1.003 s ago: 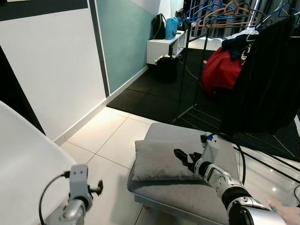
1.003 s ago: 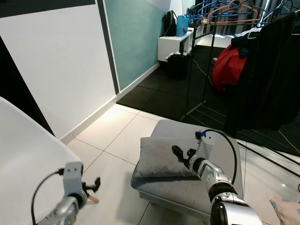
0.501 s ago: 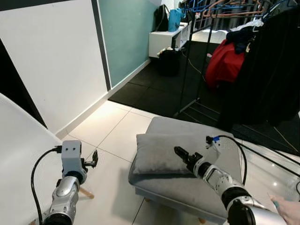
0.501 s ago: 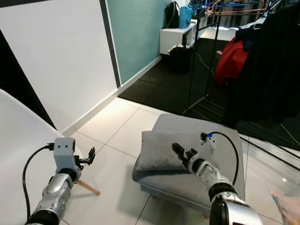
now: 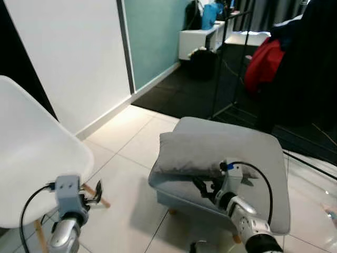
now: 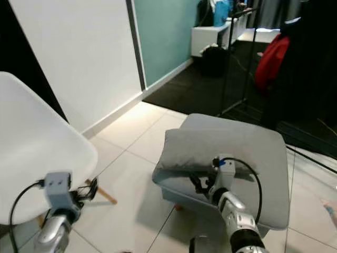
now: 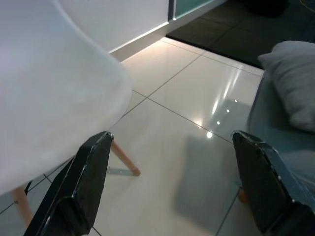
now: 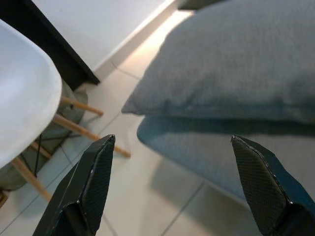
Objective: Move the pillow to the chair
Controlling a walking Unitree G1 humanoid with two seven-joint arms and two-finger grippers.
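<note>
Spread wide, my right gripper (image 5: 202, 188) hangs at the near edge of the grey ottoman (image 5: 263, 158), holding nothing; through its wrist camera my two black fingers (image 8: 83, 191) stand far apart. Part of the claw is hard to make out from my head camera, where the dark fingers blur into the shadow under the cushion edge.

Just ahead of my right fingertips and a little above them lies the grey pillow (image 5: 192, 153), flat on the ottoman, not touching the claw. Its near seam (image 8: 206, 110) runs between my fingers in the wrist camera, and its far end is cut off there.

My left gripper (image 5: 95, 192) hangs low over the white tiled floor (image 5: 121, 179), also wide and holding nothing, fingers (image 7: 83, 182) well apart. Right beside it, on its outer side, is the white chair (image 5: 37, 153); the shell is cut off at the frame edge and only some wooden legs (image 7: 125, 160) show beneath. Pillow and chair are well apart, with bare tile between them.
</note>
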